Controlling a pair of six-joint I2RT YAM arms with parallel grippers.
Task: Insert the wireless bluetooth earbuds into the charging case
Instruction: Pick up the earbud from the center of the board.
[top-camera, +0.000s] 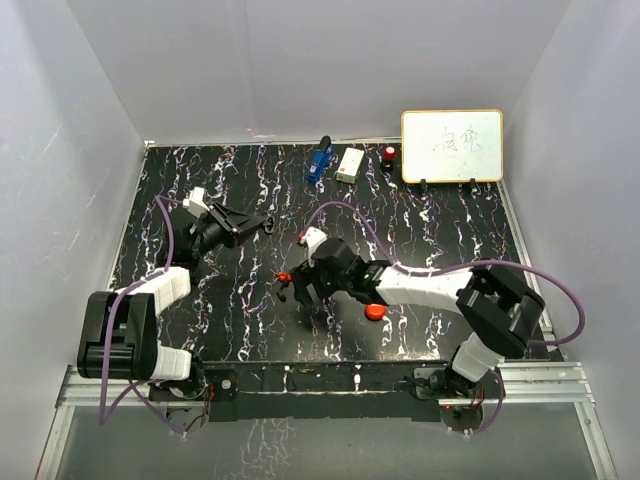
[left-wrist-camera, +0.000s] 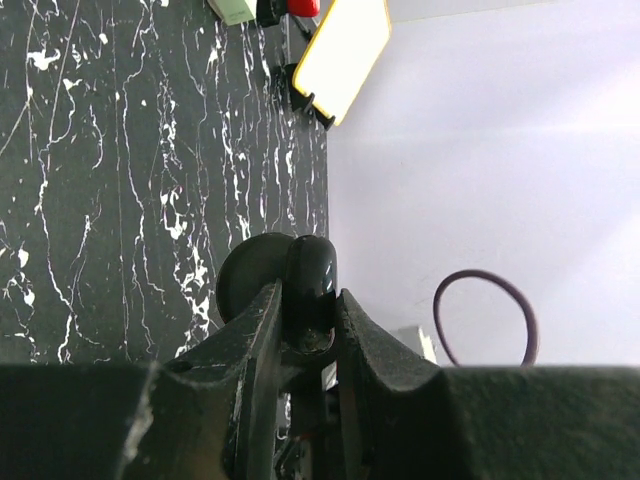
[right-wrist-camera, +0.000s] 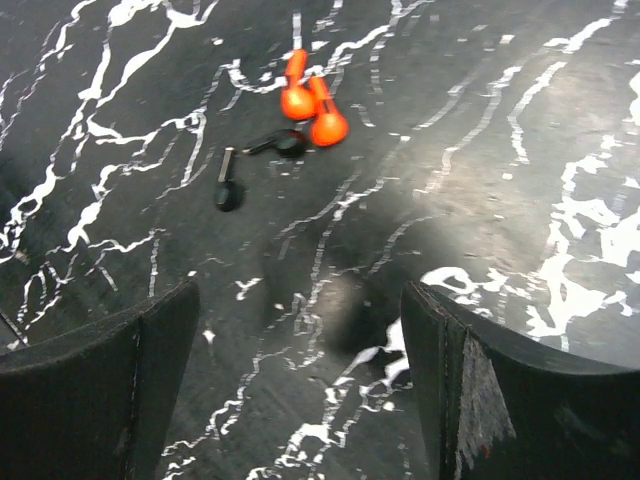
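The earbuds lie on the black marbled table: a red-and-black cluster (right-wrist-camera: 312, 108) (top-camera: 284, 276) and a small black piece (right-wrist-camera: 227, 188) just left of it. My right gripper (right-wrist-camera: 300, 310) (top-camera: 298, 292) hovers open over bare table. The earbuds sit ahead of its fingertips and nothing is between the fingers. Held off the table at the left, my left gripper (left-wrist-camera: 308, 300) (top-camera: 262, 222) is shut on a glossy black round charging case (left-wrist-camera: 310, 275). A round black disc part (left-wrist-camera: 250, 280) stands beside the case.
A red round puck (top-camera: 375, 311) lies beside my right arm. At the back stand a whiteboard (top-camera: 452, 145) (left-wrist-camera: 345, 50), a blue object (top-camera: 319, 160), a white box (top-camera: 350, 165) and a small red-topped item (top-camera: 388, 153). White walls enclose the table.
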